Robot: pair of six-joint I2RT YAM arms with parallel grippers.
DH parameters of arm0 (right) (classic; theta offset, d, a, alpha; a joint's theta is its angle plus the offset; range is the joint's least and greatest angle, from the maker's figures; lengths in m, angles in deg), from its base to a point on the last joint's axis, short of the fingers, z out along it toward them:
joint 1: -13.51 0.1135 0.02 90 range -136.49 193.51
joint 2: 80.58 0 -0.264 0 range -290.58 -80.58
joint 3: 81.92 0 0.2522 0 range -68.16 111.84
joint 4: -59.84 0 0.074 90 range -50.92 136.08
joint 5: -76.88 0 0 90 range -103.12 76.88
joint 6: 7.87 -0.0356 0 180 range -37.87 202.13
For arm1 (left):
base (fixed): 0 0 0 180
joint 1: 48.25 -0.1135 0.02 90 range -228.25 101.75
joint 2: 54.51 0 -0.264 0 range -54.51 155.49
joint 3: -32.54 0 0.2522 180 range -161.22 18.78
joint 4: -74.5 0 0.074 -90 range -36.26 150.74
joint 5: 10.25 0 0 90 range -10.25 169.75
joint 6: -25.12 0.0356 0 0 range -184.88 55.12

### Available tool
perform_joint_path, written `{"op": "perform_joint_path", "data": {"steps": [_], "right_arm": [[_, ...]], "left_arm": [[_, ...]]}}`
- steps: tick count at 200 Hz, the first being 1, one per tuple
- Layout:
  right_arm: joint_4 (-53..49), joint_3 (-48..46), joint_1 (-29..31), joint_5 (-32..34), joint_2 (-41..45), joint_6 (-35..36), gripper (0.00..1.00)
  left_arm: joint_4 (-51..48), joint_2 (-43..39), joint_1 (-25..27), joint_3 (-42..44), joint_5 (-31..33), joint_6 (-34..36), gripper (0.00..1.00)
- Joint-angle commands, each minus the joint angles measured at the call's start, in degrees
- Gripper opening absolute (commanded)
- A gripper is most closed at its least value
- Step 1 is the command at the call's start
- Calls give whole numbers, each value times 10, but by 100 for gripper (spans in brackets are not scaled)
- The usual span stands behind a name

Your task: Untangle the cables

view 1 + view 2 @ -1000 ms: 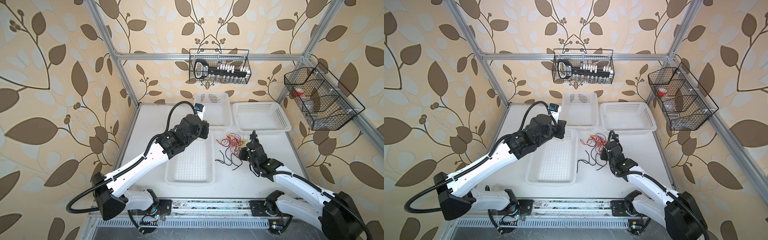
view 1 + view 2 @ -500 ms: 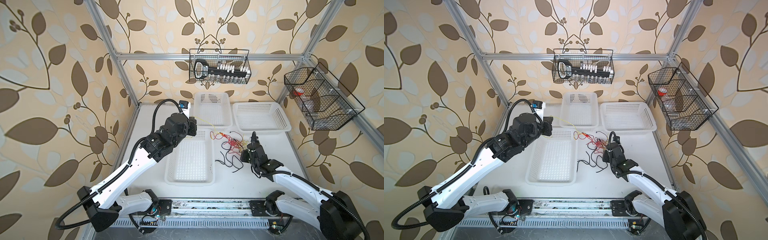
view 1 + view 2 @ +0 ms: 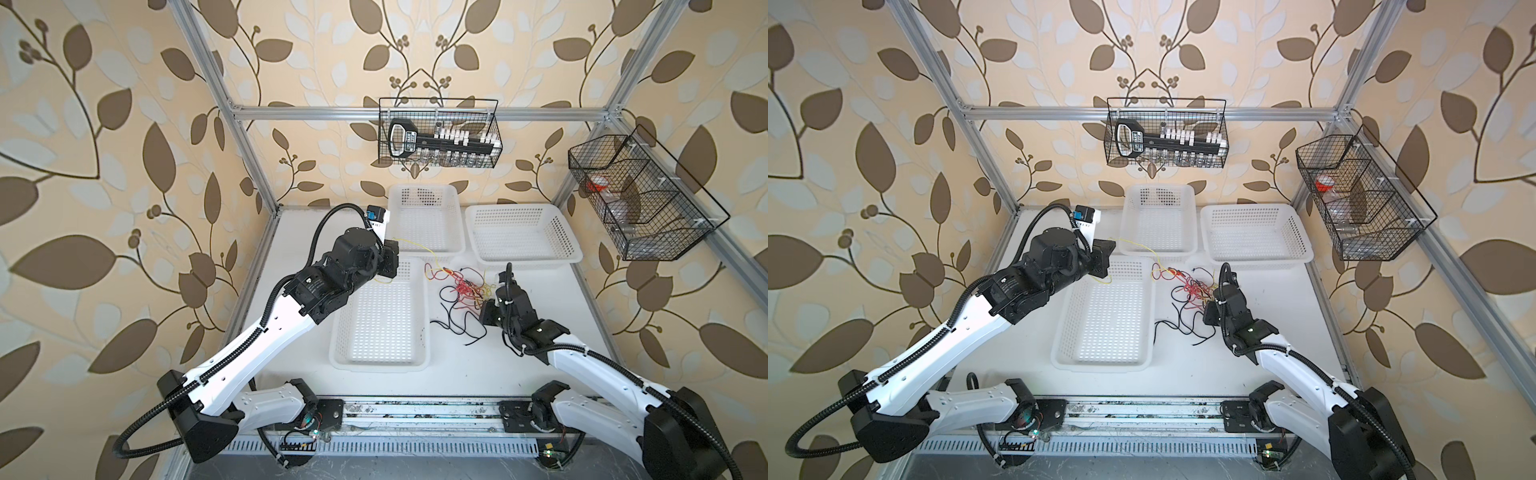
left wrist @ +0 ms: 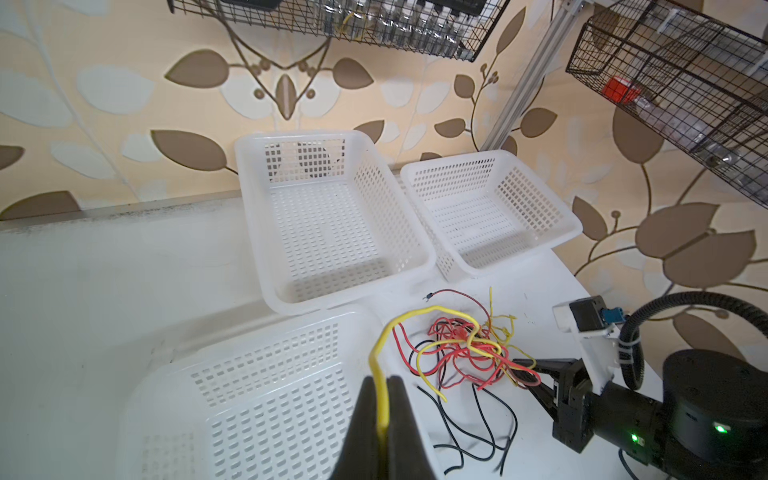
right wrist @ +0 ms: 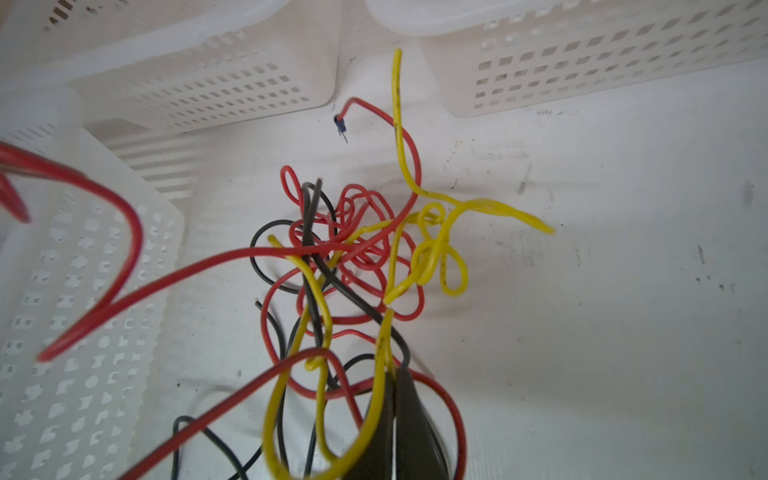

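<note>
The cables (image 3: 464,286) lie in a loose red, yellow and black tangle on the white table, right of the near basket; it also shows in the other top view (image 3: 1191,291). My left gripper (image 4: 382,380) is shut on one yellow cable (image 4: 415,312), which arcs from it back into the tangle (image 4: 461,353). In both top views that gripper (image 3: 390,258) hangs over the near basket's far edge. My right gripper (image 5: 395,374) is shut on strands at the tangle's near right side (image 3: 485,306). A yellow and a black strand meet its fingertips.
A white perforated basket (image 3: 337,332) sits near the front, left of the tangle. Two more white baskets (image 3: 424,192) (image 3: 521,210) stand side by side at the back. Black wire baskets hang on the back wall (image 3: 438,133) and right wall (image 3: 640,199).
My left gripper swung left with the yellow cable, drawing it out of the tangle, then came back a little to the right. The right gripper has stayed at the tangle.
</note>
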Motion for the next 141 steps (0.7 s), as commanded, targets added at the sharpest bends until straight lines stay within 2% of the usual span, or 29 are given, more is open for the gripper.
{"op": "perform_joint_path", "data": {"steps": [1, 80, 101, 141], "right_arm": [[-8, 13, -1, -21, 25, 16, 5], [-13, 17, 1, -66, 103, 55, 25], [4, 20, 5, -91, 107, 67, 31], [40, 34, 35, -118, 85, 86, 36]], "left_arm": [[34, 18, -3, -9, -48, -5, 0], [46, 83, 19, -39, -82, -17, 0], [46, 93, 25, -47, -83, -15, 0], [42, 103, 30, -57, -80, -12, 0]]}}
